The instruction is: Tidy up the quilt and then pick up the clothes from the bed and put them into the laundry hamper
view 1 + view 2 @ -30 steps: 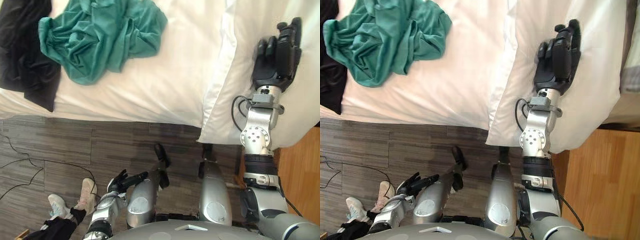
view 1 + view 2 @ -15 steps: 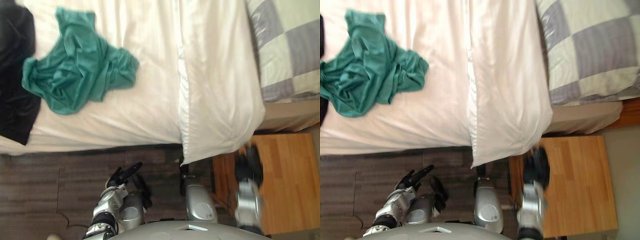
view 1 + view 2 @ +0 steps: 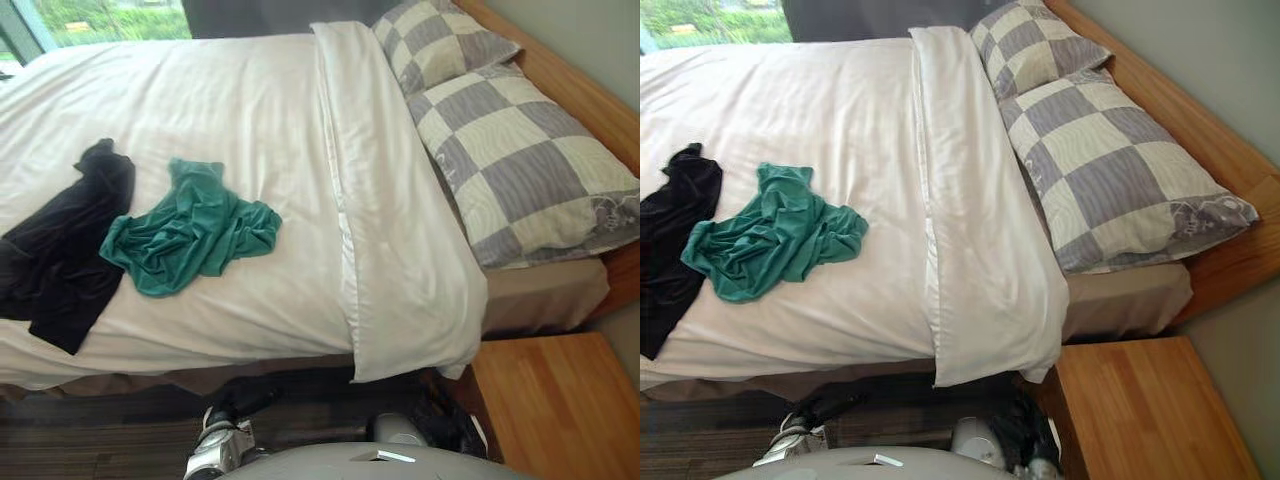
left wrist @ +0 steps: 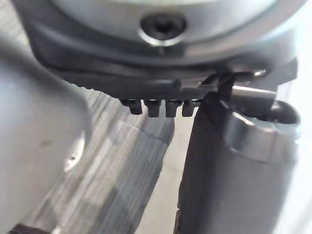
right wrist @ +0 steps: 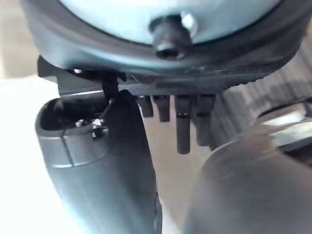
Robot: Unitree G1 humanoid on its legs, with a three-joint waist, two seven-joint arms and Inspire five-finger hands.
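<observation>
I judge the quilt [image 3: 220,110] tidy, so both hands hang low beneath its folded band [image 3: 385,220]. The left hand [image 4: 229,165] and right hand [image 5: 183,126] are empty and seemingly relaxed open, though foreshortened. The teal shirt [image 3: 190,235] lies left of the band, unobstructed, with the black garment [image 3: 60,250] beyond. The checked pillows [image 3: 510,170] and nightstand [image 3: 555,410] are to its right.

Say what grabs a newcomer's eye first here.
The crumpled green garment on the white quilt, with a black garment beside it toward the bed's left edge. Next, two grey-checked pillows at the right, beside the quilt's folded-back band.
</observation>
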